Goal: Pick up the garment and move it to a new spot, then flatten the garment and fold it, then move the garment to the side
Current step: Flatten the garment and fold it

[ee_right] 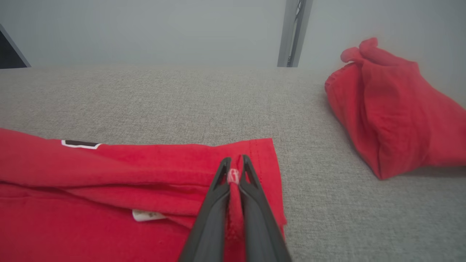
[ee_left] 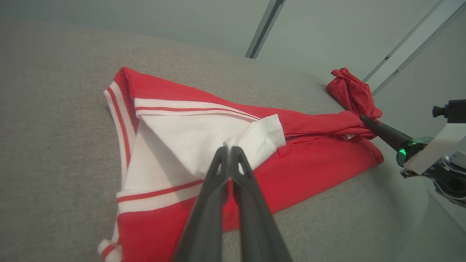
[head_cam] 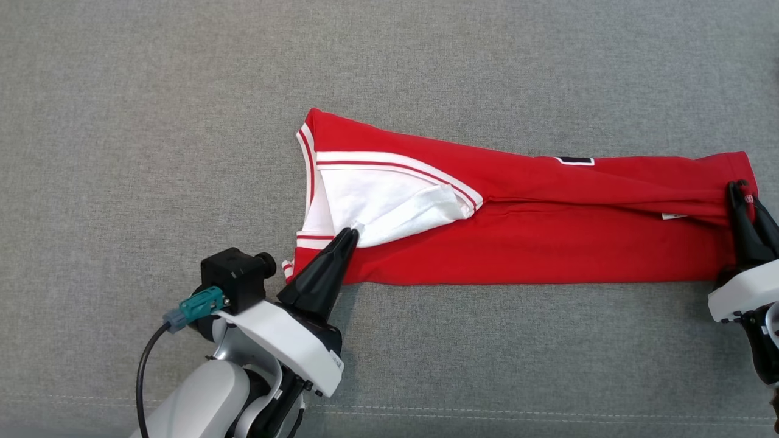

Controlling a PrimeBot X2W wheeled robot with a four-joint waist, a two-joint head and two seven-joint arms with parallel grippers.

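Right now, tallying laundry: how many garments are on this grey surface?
2. A folded red-and-white garment, pinched by the left end effector and right end effector; a crumpled red garment apart, past its right end. Others may be hidden.

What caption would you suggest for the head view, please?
Left end effector pinches the white sleeve, right end effector the hem, of a folded red cloth garment on grey woven upholstery.
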